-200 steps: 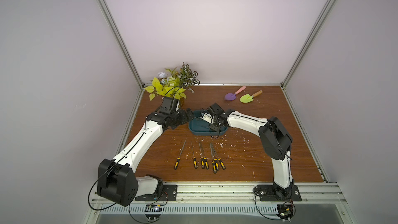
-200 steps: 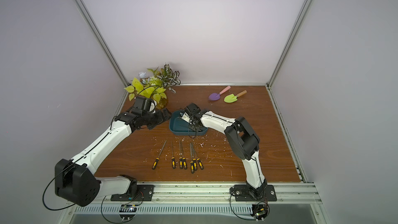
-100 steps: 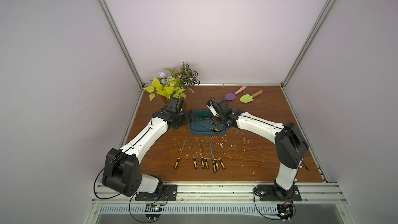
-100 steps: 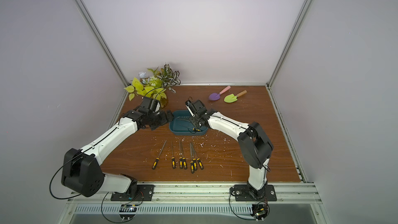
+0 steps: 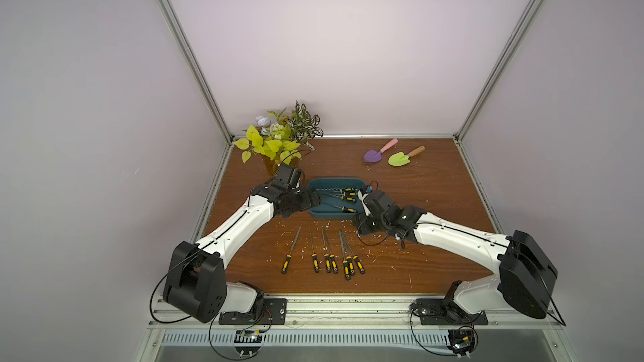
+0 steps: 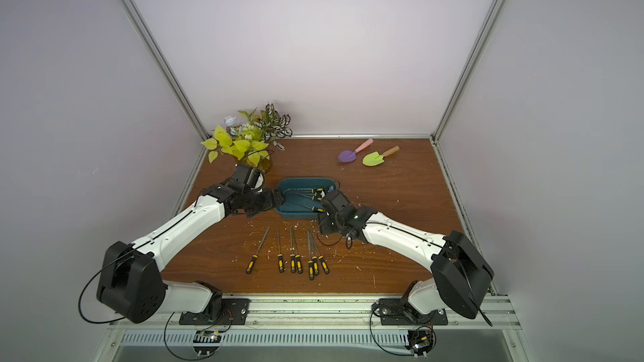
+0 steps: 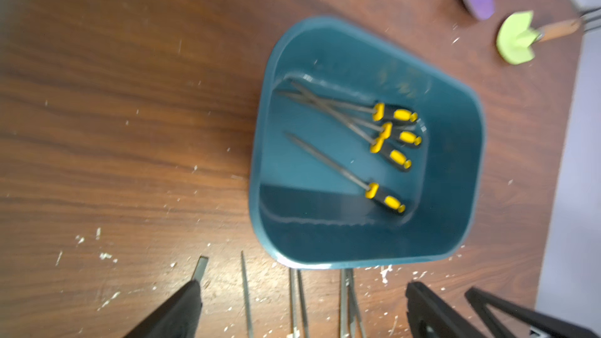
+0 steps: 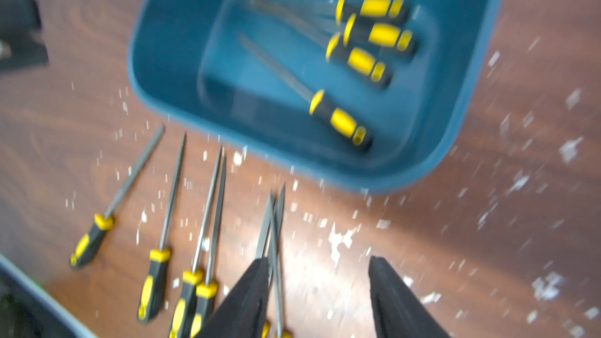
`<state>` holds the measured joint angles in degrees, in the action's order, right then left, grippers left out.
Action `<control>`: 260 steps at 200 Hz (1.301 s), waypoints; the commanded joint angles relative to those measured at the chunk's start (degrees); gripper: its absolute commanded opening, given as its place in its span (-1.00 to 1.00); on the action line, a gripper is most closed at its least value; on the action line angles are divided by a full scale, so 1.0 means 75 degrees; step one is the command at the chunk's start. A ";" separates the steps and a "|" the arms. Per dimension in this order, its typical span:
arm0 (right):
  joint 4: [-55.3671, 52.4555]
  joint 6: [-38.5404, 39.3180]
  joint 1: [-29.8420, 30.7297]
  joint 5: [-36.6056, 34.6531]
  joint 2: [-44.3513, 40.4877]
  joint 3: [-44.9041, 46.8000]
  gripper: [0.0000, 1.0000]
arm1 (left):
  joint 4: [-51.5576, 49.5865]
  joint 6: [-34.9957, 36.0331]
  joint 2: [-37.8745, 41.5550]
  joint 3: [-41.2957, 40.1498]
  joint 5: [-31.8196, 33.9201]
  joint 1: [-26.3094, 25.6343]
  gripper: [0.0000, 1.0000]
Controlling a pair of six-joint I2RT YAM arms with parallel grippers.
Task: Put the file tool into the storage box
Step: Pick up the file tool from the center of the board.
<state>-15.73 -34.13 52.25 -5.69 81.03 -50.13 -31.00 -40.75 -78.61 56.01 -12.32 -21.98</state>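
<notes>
File tool [image 7: 344, 172] number four now lies flat on the floor of the storage box [image 5: 331, 216]. It sits apart from three others [image 7: 390, 138] bunched toward the far wall, and all have their handles toward the robot's right. A second ago the right hand [image 8: 317, 260] was low inside the box, and half a second ago it had lifted above it. Now it has drawn back past the box's near right corner and hangs over the bench [image 5: 435, 203], fingers spread with nothing between them. I judge that one delivery is finished and the hand is heading for the next pick. The left hand [image 7: 304, 283] stays at the box's left end, likewise spread and empty.

Seven files [image 5: 327, 262], as far as the small top views let me count, remain in a row on the bench in front of the box, handles toward the robot. The pair [image 8: 276, 219] nearest the right hand overlap at their blades. One blade runs close by a finger in the blurred right wrist view, so lifting one may drag the other. The middle files also lie tight together.

White flecks [image 8: 338, 242] litter the wood. A potted plant [image 5: 278, 137] in the back left corner, a purple trowel [image 5: 373, 156] and a green trowel [image 5: 399, 159] at the back right lie well clear.
</notes>
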 commanded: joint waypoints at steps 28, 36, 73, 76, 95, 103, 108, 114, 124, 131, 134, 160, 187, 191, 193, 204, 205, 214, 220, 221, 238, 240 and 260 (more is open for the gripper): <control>0.0646 -0.1611 0.1200 -0.0083 -0.0592 0.1027 0.09 | -0.0108 -0.0366 0.1056 -0.0985 0.0032 -0.0057 0.99; 0.0583 -0.1712 0.1372 -0.0130 -0.0552 0.1086 0.09 | 0.0000 -0.0481 0.1382 -0.1192 0.0028 -0.0055 1.00; 0.0511 -0.1901 0.1957 -0.0164 -0.0304 0.1317 0.09 | 0.0047 -0.0328 0.2500 -0.1893 0.0340 -0.0046 0.99; 0.0486 -0.1890 0.1998 -0.0166 -0.0280 0.1308 0.09 | 0.0040 -0.0331 0.2562 -0.1943 0.0315 -0.0046 1.00; 0.0027 -0.1929 0.2216 -0.0380 -0.0052 0.1180 0.09 | 0.0046 -0.0617 0.2892 -0.2206 0.0181 -0.0046 0.99; -0.0077 -0.1930 0.2267 -0.0452 0.0009 0.1164 0.09 | 0.0052 -0.0725 0.2972 -0.2311 0.0163 -0.0049 1.00; -0.0105 -0.1936 0.2289 -0.0490 0.0022 0.1164 0.09 | 0.0061 -0.0779 0.3001 -0.2364 0.0164 -0.0047 0.99; -0.0135 -0.1934 0.2311 -0.0549 0.0023 0.1176 0.09 | 0.0062 -0.0795 0.3018 -0.2413 0.0165 -0.0047 1.00; -0.0210 -0.1991 0.2302 -0.0679 -0.0008 0.1208 0.09 | 0.0051 -0.0758 0.3011 -0.2451 0.0145 -0.0047 0.99; -0.0246 -0.2037 0.2303 -0.0767 -0.0044 0.1222 0.10 | 0.0054 -0.0721 0.2983 -0.2441 0.0097 -0.0054 0.99; -0.0247 -0.2041 0.2306 -0.0807 -0.0063 0.1242 0.10 | 0.0045 -0.0715 0.2975 -0.2430 0.0050 -0.0049 0.99; -0.0084 -0.2049 0.2293 -0.0745 0.0008 0.1296 0.09 | 0.0044 -0.0686 0.2929 -0.2326 -0.0080 -0.0047 1.00; -0.0149 -0.2070 0.2302 -0.0729 0.0323 0.1280 0.07 | 0.0050 -0.0560 0.2786 -0.2233 -0.0046 -0.0056 0.99; -0.0153 -0.2066 0.2300 -0.0739 0.0348 0.1298 0.06 | 0.0052 -0.0535 0.2755 -0.2214 -0.0051 -0.0055 0.99; -0.0153 -0.2061 0.2299 -0.0740 0.0357 0.1309 0.06 | 0.0049 -0.0526 0.2740 -0.2208 -0.0047 -0.0048 1.00; -0.0153 -0.2073 0.2294 -0.0751 0.0379 0.1371 0.05 | 0.0049 -0.0501 0.2667 -0.2165 -0.0068 -0.0053 1.00; -0.0153 -0.2078 0.2298 -0.0752 0.0377 0.1373 0.05 | 0.0047 -0.0504 0.2660 -0.2162 -0.0068 -0.0055 1.00; -0.0108 -0.2061 0.2296 -0.0738 0.0359 0.1447 0.04 | 0.0045 -0.0497 0.2629 -0.2117 -0.0115 -0.0058 1.00; -0.0095 -0.2054 0.2299 -0.0725 0.0344 0.1488 0.03 | 0.0054 -0.0526 0.2618 -0.2106 -0.0118 -0.0058 1.00; -0.0095 -0.2051 0.2295 -0.0715 0.0342 0.1496 0.03 | 0.0049 -0.0529 0.2618 -0.2098 -0.0123 -0.0058 1.00; -0.0057 -0.2003 0.2298 -0.0729 0.0298 0.1577 -0.01 | 0.0053 -0.0611 0.2627 -0.2067 -0.0124 -0.0055 0.99; -0.0044 -0.1992 0.2296 -0.0726 0.0297 0.1584 -0.02 | 0.0046 -0.0613 0.2632 -0.2074 -0.0124 -0.0057 0.99; 0.0012 -0.1830 0.2303 -0.0659 0.0378 0.1589 -0.13 | 0.0047 -0.0637 0.2641 -0.2084 -0.0104 -0.0058 0.99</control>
<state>-14.66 -48.64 69.34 -10.68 83.33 -39.57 -30.33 -45.47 -58.94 38.87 -12.82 -22.02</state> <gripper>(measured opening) 0.458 0.998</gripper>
